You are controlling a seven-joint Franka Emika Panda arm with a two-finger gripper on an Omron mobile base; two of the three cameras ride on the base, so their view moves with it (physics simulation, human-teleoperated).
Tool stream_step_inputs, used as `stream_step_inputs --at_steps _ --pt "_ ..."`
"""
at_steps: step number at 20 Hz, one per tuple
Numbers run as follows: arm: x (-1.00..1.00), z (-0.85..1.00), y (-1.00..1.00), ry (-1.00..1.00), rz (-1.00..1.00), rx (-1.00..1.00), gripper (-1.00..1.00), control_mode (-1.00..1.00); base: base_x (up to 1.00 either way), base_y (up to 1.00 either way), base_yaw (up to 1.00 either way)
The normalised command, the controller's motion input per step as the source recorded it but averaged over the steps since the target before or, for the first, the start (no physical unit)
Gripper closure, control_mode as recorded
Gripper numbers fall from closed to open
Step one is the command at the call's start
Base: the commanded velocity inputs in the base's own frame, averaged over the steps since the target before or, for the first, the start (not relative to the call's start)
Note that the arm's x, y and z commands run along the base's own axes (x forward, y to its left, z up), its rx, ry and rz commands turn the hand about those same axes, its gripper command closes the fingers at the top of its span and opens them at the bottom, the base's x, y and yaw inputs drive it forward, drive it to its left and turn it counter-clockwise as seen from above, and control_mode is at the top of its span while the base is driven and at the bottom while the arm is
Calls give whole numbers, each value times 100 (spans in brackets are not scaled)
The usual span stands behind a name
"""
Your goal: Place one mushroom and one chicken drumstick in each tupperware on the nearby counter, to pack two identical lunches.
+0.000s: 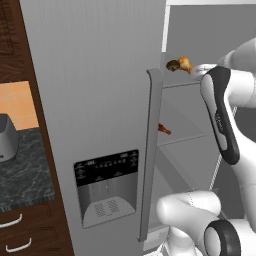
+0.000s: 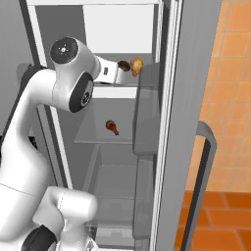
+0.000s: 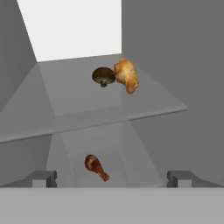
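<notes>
Looking: I have the fridge point(image 2: 147, 122) open in front of me, my arm reaching in toward its upper glass shelf point(image 3: 87, 105)
Gripper: my gripper point(image 3: 111, 178) has its fingers spread wide apart with nothing between them; the two tips point(image 3: 43, 178) stand at either side of the hand view's bottom edge; it is short of the food and touches none of it
Mushroom: one mushroom point(image 3: 103, 76) sits on the upper shelf, dark cap, just beside the orange drumstick; I cannot tell whether they touch
Upper drumstick: a golden-orange chicken drumstick point(image 3: 126, 76) lies on that same shelf, to the mushroom's right in the hand view; I also see the pair past my wrist in the right base view point(image 2: 137, 66)
Lower drumstick: a darker reddish-brown drumstick point(image 3: 96, 167) lies on the shelf below, well apart from the other two
Counter: the speckled counter point(image 1: 25, 170) is off to the left of the fridge door point(image 1: 95, 115); a grey toaster point(image 1: 7, 137) stands on it
</notes>
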Motion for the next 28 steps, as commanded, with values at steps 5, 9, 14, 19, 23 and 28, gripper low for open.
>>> stream_step_inputs --at_steps 5,9,14,19,23,28 --pt "55 4 -32 0 0 0 -100 -100 0 0 0" --pt "52 0 -18 0 0 0 -100 -100 0 0 0" --pt "67 -2 0 0 0 0 -100 -100 0 0 0" --pt "62 -6 -7 1 0 0 -100 -100 0 0 0" --pt "49 -17 -23 1 0 0 -100 -100 0 0 0" --pt "47 -26 -8 3 2 0 -100 -100 0 0 0"
